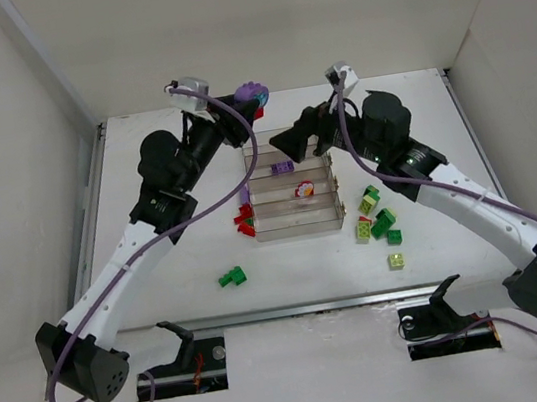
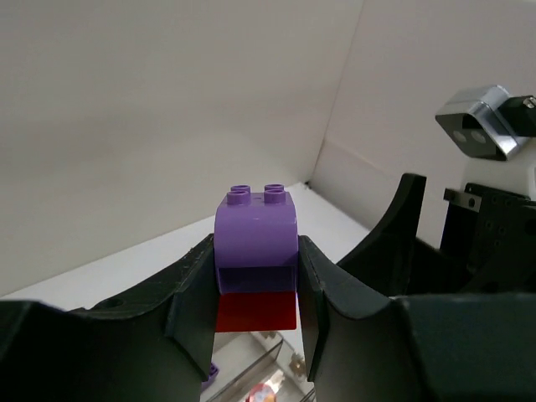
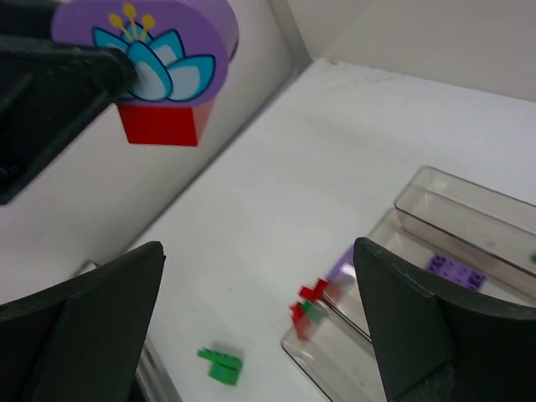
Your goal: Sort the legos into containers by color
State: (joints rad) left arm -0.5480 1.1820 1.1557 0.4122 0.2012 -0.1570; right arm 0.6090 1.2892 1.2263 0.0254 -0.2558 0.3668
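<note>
Glossy plastic brick [image 2: 255,222], clear tray [image 1: 297,225]

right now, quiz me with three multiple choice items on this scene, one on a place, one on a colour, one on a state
1. Where do the lime bricks lie?
A. on the table, right of the tray
B. inside the tray
C. in a pincer

2. What colour is the brick stuck under the purple brick in the left pincer?
A. green
B. red
C. lime

3. How is the right pincer?
A. shut on a brick
B. shut, empty
C. open, empty

Answers:
1. A, the top view shows them on the table beside the tray.
2. B, a red brick shows just below the purple one.
3. C, its jaws stand wide apart with nothing between them.
</note>
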